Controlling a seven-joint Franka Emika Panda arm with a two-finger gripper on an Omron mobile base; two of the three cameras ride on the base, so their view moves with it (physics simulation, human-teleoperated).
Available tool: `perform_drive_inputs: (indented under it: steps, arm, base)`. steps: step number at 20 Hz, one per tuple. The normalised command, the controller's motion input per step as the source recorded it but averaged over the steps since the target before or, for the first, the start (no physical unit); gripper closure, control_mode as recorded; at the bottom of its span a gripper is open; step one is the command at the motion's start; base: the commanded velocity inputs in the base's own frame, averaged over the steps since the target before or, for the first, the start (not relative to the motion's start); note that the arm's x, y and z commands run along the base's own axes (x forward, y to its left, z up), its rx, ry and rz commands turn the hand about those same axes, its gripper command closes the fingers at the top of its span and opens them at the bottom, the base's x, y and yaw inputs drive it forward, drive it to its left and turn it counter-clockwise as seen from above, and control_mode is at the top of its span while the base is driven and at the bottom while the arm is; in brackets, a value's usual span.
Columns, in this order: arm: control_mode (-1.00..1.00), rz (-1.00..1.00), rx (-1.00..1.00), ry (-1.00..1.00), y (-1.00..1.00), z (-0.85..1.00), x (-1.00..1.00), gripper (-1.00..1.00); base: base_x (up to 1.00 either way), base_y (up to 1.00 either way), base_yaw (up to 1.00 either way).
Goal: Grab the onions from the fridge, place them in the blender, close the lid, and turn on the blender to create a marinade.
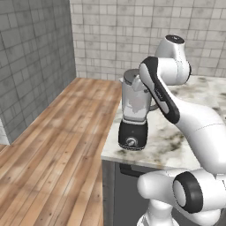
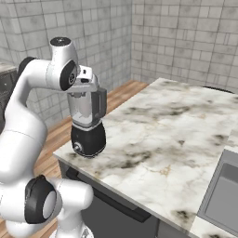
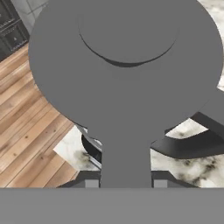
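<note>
The blender (image 1: 133, 114) stands at the near left corner of the marble counter (image 1: 176, 141), a clear greyish jar on a black base with a round knob (image 1: 130, 141). From the right base view the blender (image 2: 87, 116) sits just under my hand (image 2: 86, 76). The dark grey lid (image 1: 130, 76) rests slightly tilted at the jar's mouth. In the hand view the lid (image 3: 127, 65) is very close, and my gripper (image 3: 126, 183) is shut on a grey stem of it. The onions are hidden and the fridge is out of view.
The marble counter (image 2: 176, 121) stretches to the right, with a sink (image 2: 223, 190) at its near right corner. A wooden floor (image 1: 57, 132) lies left of the counter's edge, bounded by grey tiled walls. Dark cabinet drawers stand beyond the floor.
</note>
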Motion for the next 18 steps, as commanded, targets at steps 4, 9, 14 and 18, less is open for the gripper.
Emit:
perform_drive_inputs:
  steps: [4, 9, 14, 18]
  arm:
    - [-1.0, 0.0, 0.0, 0.0, 0.0, 0.0, -0.09, 1.0]
    - [-1.0, 0.0, 0.0, 0.03, 0.0, 0.01, -0.08, -1.0]
    - [-1.0, 0.0, 0.0, 0.05, -0.04, 0.03, -0.13, -1.0]
    - [-1.0, 0.0, 0.0, 0.05, -0.19, 0.09, -0.2, -1.0]
  base:
    - [0.0, 0.0, 0.0]
    - [0.0, 0.0, 0.0]
    - [0.0, 0.0, 0.0]
    - [0.0, 0.0, 0.0]
